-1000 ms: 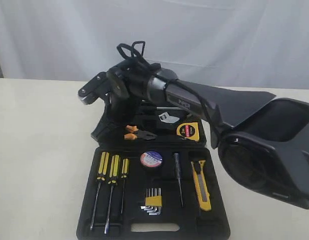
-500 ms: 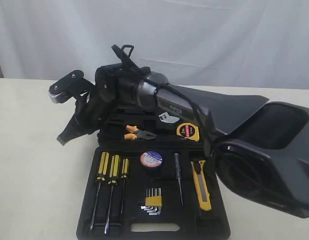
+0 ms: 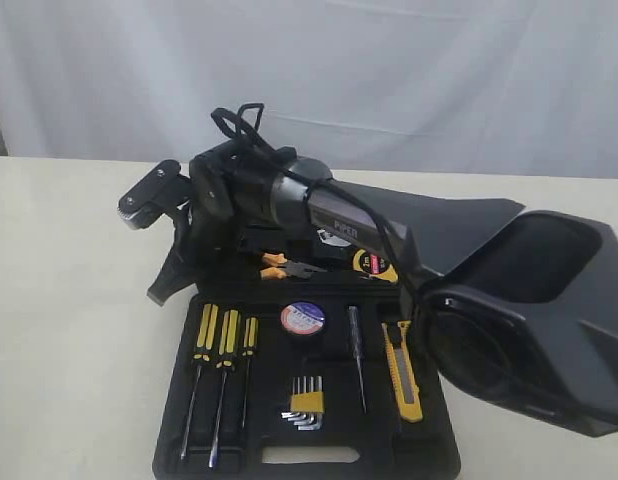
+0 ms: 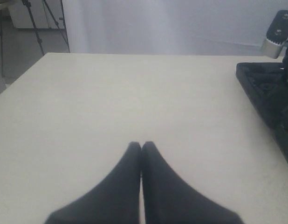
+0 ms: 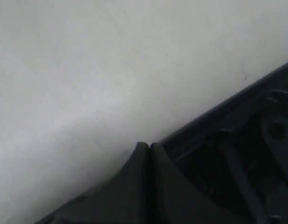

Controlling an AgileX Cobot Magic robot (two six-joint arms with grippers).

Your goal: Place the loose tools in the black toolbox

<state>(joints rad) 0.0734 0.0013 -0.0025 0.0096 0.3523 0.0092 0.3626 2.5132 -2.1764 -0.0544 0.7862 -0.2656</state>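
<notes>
At the left edge of the flat black moulded-plastic toolbox (image 3: 436,432), the right end effector (image 3: 160,291) hangs closed, empty; the loose tools (image 3: 302,318) look stowed, so closing it seems next.

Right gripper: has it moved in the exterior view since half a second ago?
Yes. The right gripper came back to the right, nearer the left edge of the toolbox.

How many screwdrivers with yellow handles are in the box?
3. The left screwdriver, middle screwdriver and right screwdriver lie side by side in the near half of the black toolbox. The right arm covers part of the far half, so more might hide.
</notes>
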